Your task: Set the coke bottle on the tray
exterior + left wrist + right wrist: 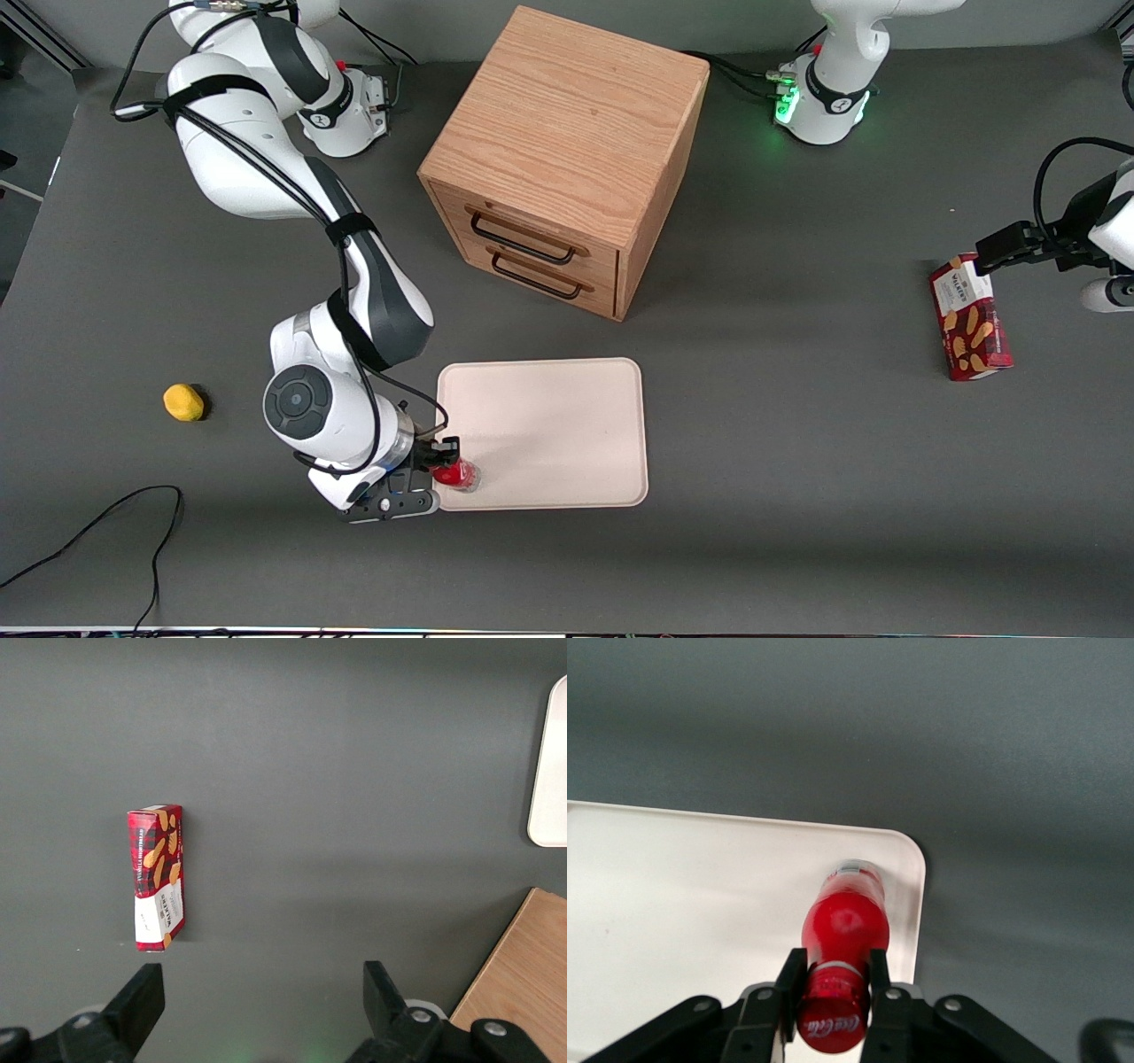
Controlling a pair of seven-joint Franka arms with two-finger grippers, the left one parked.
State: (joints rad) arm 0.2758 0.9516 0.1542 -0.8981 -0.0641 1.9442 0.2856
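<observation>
Coke bottle (457,474) stands over the tray (549,425), at the tray corner nearest the front camera and toward the working arm's end of the table, just inside the low rim. Nothing else shows on the tray, whose cream surface is bare apart from the bottle and its shadow. In the wrist view the tray (673,895) has a rounded corner, and the coke bottle (843,926) hangs above it with its clear base toward that corner; whether the base touches the surface cannot be told.

The bottle is small and red, with a red cap bearing white script and a paler band near the base.

The gripper (440,462) is closed on the bottle: in the wrist view the gripper (837,979) has its two black fingers (791,979) pressed against either side of the neck just under the cap, so the body reaches out from between the fingertips toward the tray.

A yellow lemon-like object (183,402) lies on the dark table toward the working arm's end. A wooden drawer cabinet (567,159) with two shut drawers stands farther from the front camera than the tray. A red biscuit box (970,317) lies toward the parked arm's end, also seen as the biscuit box (158,877) from the left wrist.
</observation>
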